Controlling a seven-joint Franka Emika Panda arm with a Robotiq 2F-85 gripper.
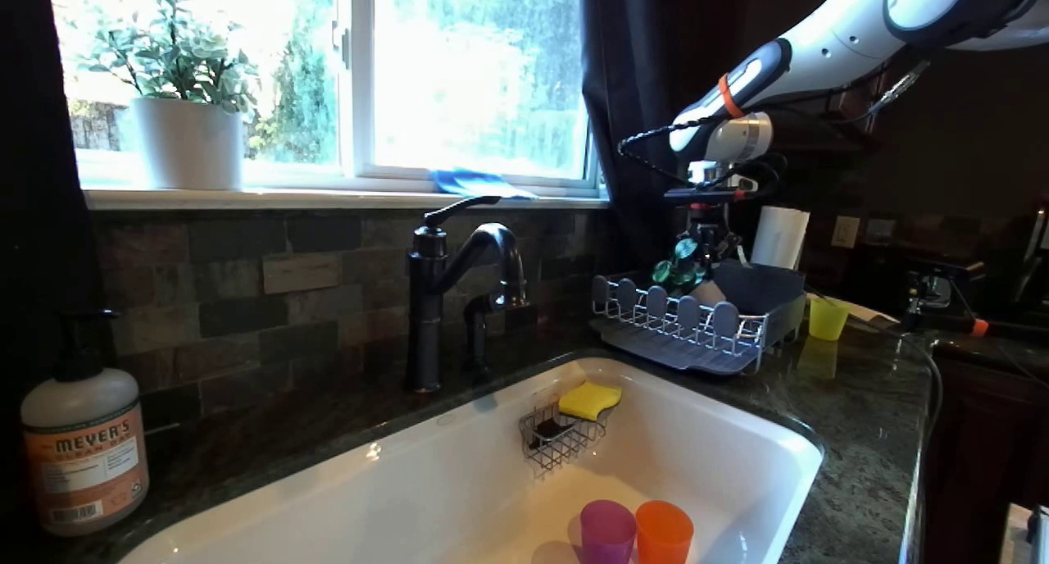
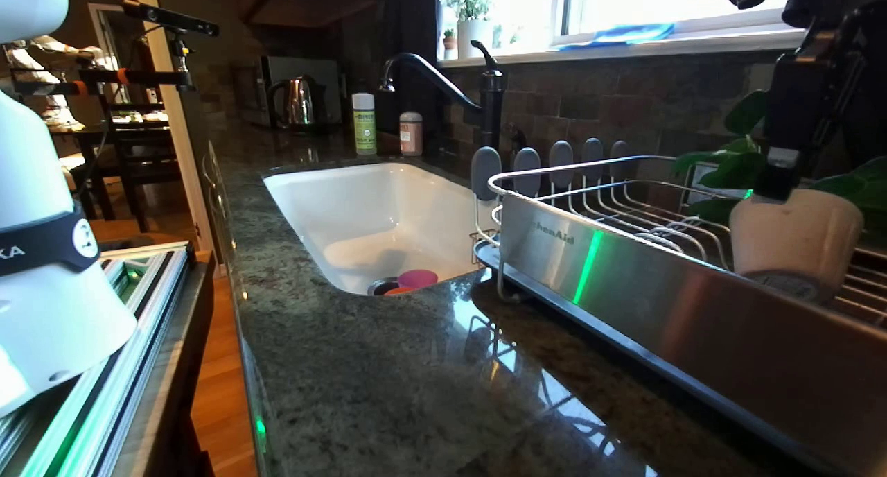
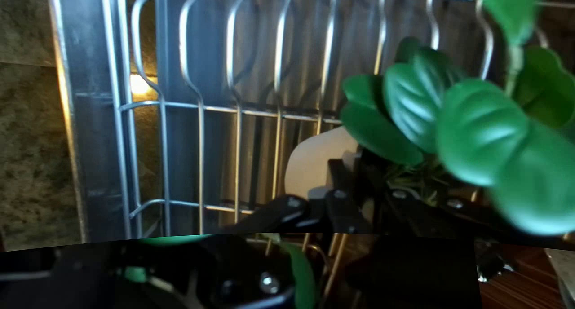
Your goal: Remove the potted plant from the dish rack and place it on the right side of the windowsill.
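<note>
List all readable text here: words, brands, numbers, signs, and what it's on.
"MEYER'S": soap bottle.
"CLEAN DAY": soap bottle.
"henAid", first letters unclear: dish rack.
"KA", cut off by the picture edge: dark band on the robot arm.
Too small or blurred: fine print on the soap bottle; label of the green container.

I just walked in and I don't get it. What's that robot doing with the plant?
The robot arm has its fingers right at a small potted plant, which is tilted in the dish rack. I can't tell whether they have a firm hold on it. It's meant to go on the right side of the windowsill. A bushier plant in a white pot stands on that ledge.
</note>
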